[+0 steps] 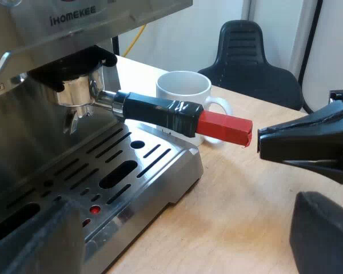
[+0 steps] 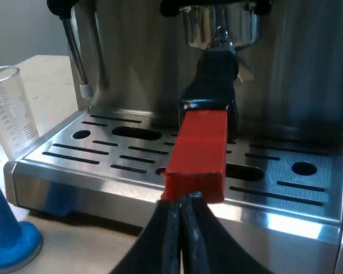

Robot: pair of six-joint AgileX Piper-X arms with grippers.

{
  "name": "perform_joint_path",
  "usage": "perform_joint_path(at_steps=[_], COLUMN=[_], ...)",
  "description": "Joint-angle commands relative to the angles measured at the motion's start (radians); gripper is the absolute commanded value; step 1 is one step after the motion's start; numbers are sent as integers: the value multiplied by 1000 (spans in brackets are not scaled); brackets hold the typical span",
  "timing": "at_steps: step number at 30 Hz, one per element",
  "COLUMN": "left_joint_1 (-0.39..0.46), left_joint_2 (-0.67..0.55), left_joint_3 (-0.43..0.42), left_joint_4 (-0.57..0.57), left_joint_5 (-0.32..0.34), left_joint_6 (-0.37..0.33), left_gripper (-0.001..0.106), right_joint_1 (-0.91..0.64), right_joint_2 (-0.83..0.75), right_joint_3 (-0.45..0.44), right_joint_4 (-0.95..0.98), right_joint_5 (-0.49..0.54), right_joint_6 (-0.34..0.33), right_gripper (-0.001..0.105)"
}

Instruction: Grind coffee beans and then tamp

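right gripper [image 2: 180,201]: my two black fingers are pressed together with nothing between them. The tips sit right at the end face of the red end [image 2: 197,151], low on it. Touching or just a hair off, honestly can't tell.

red end: it caps the dark handle [image 1: 160,111], which sticks straight out from the machine's front, roughly level, over the drip tray [image 2: 103,149].

holder [image 1: 80,94]: locked into the espresso machine [image 1: 23,131] up under the group head. The metal basket is seated and the little spout underneath points down at the tray.

left gripper [image 1: 180,228]: fingers spread wide and holding nothing. It hangs by the drip tray's outer corner, looking across at the handle and well short of it. From here my other gripper comes in end-on at the red tip.

drip tray: slotted steel with nothing standing on it.

steam wand [image 2: 74,45]: hangs down at the machine's front, near one end of the tray.

tamper [image 2: 6,234]: the blue one, standing on the table [image 1: 246,217] just off the tray's corner, apart from both grippers.

measuring glass [image 2: 11,108]: upright on the table beside the machine, near the tamper, looks clear.

mug [image 1: 183,88]: white, upright on the table behind the handle, not touching it as far as I can see.

chair [image 1: 251,57]: dark, past the table edge beyond the mug.
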Motion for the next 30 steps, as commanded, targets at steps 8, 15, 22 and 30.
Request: perform_joint_path(at_steps=[8, 15, 22, 30], left_joint_1=[-4, -4, -4, -4], left_joint_2=[0, 0, 0, 0], left_joint_3=[-1, -1, -1, -1], left_joint_4=[-4, -4, -1, -1], left_joint_5=[14, 14, 14, 14], left_joint_6=[2, 2, -3, -3], left_gripper=[82, 82, 82, 82], right_joint_1=[0, 0, 0, -39], right_joint_2=[48, 104, 134, 134], right_joint_3=[-20, -58, -67, -97], right_joint_4=[-65, -68, -73, -107], right_joint_5=[38, 38, 80, 52], right_joint_6=[-11, -11, -11, -11], right_gripper=[0, 0, 0, 0])
